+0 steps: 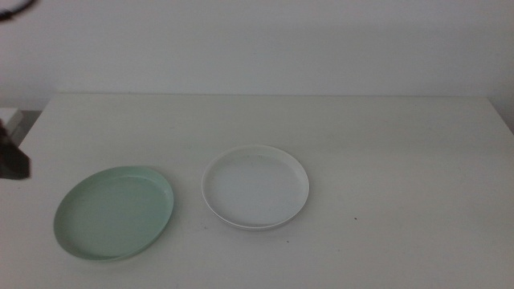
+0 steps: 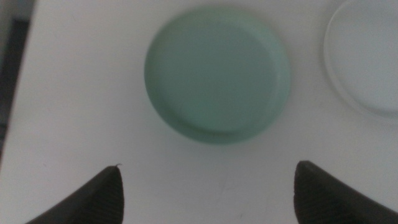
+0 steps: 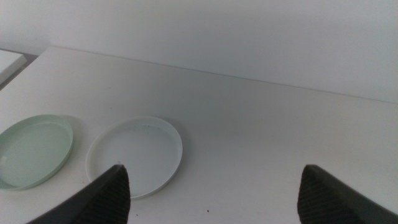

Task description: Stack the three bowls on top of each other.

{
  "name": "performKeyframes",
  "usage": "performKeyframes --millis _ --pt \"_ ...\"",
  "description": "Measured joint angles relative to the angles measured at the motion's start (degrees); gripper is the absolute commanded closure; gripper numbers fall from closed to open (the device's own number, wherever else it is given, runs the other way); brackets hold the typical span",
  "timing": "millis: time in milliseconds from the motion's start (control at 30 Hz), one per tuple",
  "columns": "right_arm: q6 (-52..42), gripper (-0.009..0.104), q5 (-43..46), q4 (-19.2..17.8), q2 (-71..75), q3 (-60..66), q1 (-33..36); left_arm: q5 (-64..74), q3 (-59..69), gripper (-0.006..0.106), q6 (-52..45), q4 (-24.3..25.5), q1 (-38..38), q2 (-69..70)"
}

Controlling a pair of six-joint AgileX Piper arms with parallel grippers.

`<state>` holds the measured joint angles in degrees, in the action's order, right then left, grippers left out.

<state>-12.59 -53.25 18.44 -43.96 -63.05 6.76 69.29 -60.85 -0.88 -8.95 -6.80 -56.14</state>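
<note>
A mint green bowl point(image 1: 114, 212) lies on the white table point(image 1: 385, 160) at the front left. A white bowl point(image 1: 255, 186) lies just right of it, a small gap apart. Both are upright with nothing in them. My left gripper point(image 2: 208, 167) hovers open above the table, close to the green bowl point(image 2: 217, 73), holding nothing; a dark part of that arm point(image 1: 12, 159) shows at the left edge of the middle view. My right gripper point(image 3: 214, 168) is open and holds nothing, back from the white bowl point(image 3: 134, 155) and green bowl point(image 3: 32, 151), and is outside the middle view.
A pale wall rises behind the table's far edge point(image 1: 273, 95). A small white object point(image 1: 8, 117) sits off the table's left side. The table's left edge point(image 2: 25, 81) runs close to the green bowl.
</note>
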Motion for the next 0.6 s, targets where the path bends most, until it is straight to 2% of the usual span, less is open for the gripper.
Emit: performKeyframes --millis 133,433,600 --pt "0.0 0.01 0.0 0.0 0.0 0.0 0.0 -1.1 -0.1 0.007 -1.1 -1.2 0.0 -7.8" --pt "0.0 0.01 0.0 0.0 0.0 0.0 0.0 -13.6 -0.1 0.007 -2.2 -1.1 -0.1 -22.0" --pt "0.0 0.01 0.0 0.0 0.0 0.0 0.0 -14.9 -0.1 0.007 -5.2 -3.0 -2.8 -29.8"
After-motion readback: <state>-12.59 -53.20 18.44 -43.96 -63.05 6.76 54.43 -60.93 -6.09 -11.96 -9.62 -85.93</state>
